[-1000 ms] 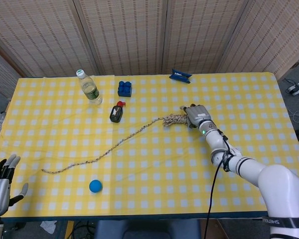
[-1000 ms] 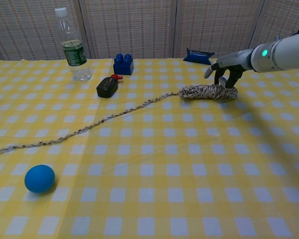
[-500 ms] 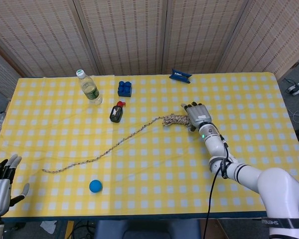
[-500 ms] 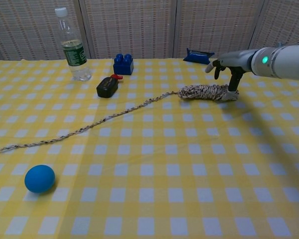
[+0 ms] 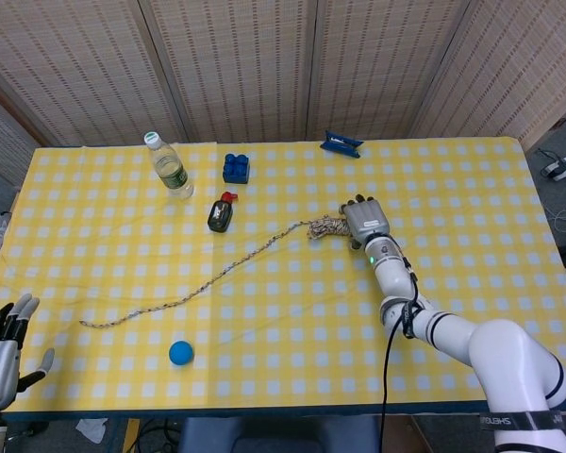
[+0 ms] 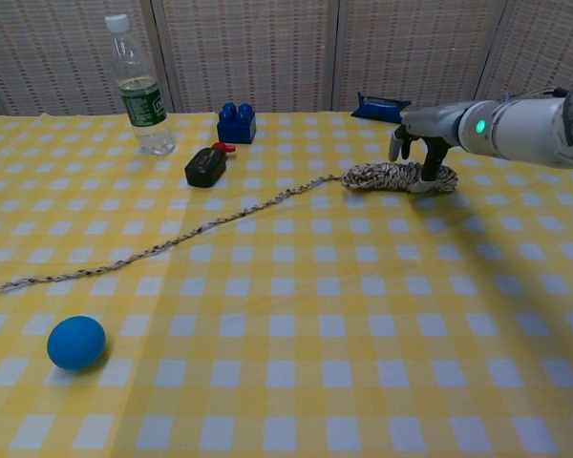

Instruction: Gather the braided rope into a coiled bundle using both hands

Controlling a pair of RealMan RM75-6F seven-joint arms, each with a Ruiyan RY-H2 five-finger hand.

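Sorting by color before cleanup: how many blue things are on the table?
3: blue ball near the front left, blue toy brick beside the bottle at the back, flat blue item at the back edge.

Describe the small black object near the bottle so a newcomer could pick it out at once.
Start at the clear water bottle on the far left part of the yellow checked table. Just right of it and nearer the robot lies the black device, left of the rope. It is the only black item, with a red tip, unlike the blue brick behind it.
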